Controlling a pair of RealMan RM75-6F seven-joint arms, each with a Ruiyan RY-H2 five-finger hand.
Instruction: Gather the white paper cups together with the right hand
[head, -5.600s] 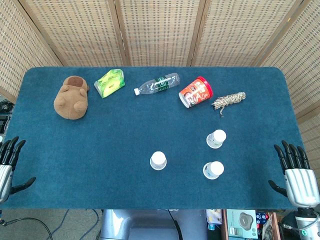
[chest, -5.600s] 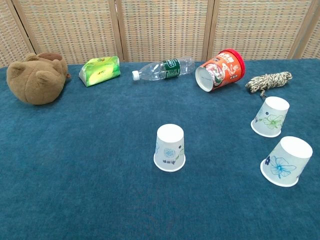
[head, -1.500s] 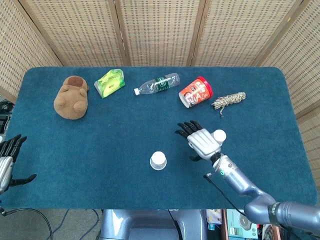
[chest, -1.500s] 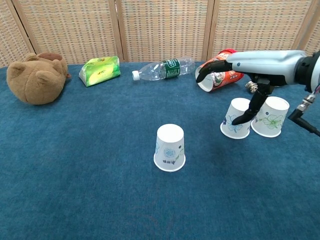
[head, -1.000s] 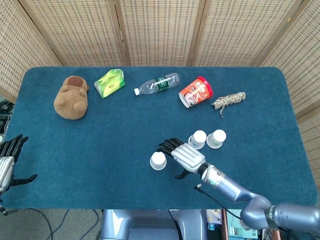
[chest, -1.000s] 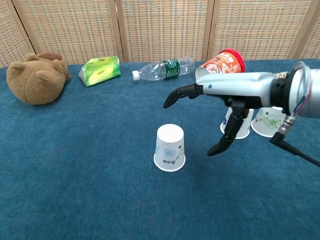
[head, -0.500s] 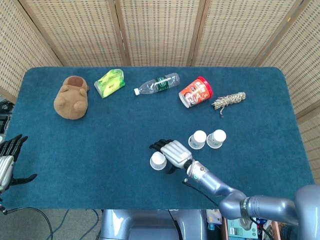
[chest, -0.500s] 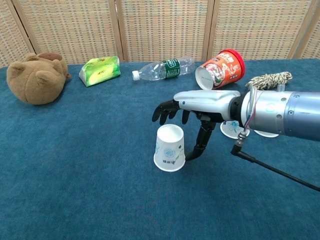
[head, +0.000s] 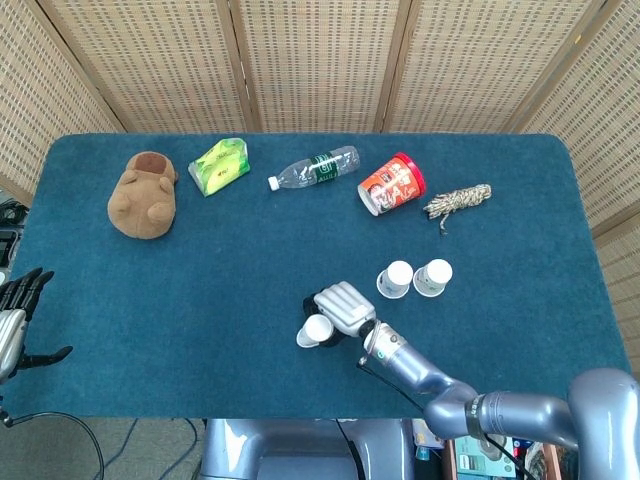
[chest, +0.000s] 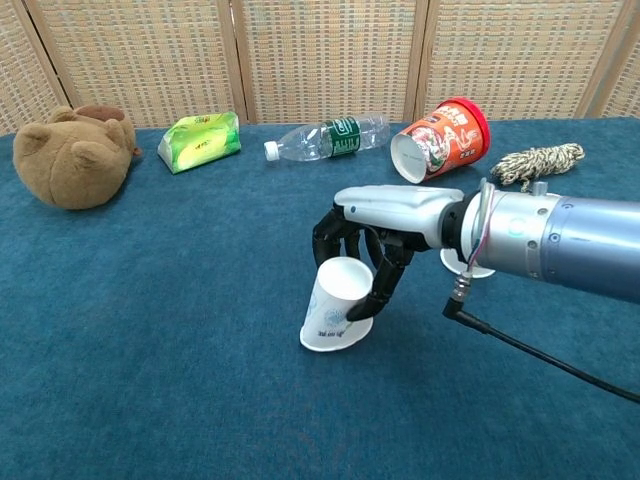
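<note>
Blue cloth-covered surface (head: 150, 300), backed by woven screens (head: 320, 60). Right hand (head: 338, 307): reaching in from the 5 o'clock edge in the head view, fingers curling over the top and thumb pressing one side of a white paper cup (chest: 335, 305), gripping it. That cup is standing upside down but tilting, its base leaning toward the hand and its rim lifting on one side; it is sitting near the centre of the surface toward 6 o'clock. Two more white paper cups, both upside down and touching each other, are sitting well apart from the gripped one at roughly 4 o'clock from centre: the left cup of the pair (head: 395, 279) and the right cup of the pair (head: 433, 277); in the chest view the arm is hiding most of both. Left hand (head: 14, 318): hanging off the 8 o'clock edge of the surface, fingers spread, holding nothing. Along the far side, running from 10 to 2 o'clock: a brown plush bear (head: 145, 195), a green snack packet (head: 220, 166), a clear plastic bottle with green label (head: 315, 168) lying on its side, a red instant-noodle tub (head: 391, 184) lying on its side with its white base facing the robot, and a bundle of twine (head: 457, 201).
</note>
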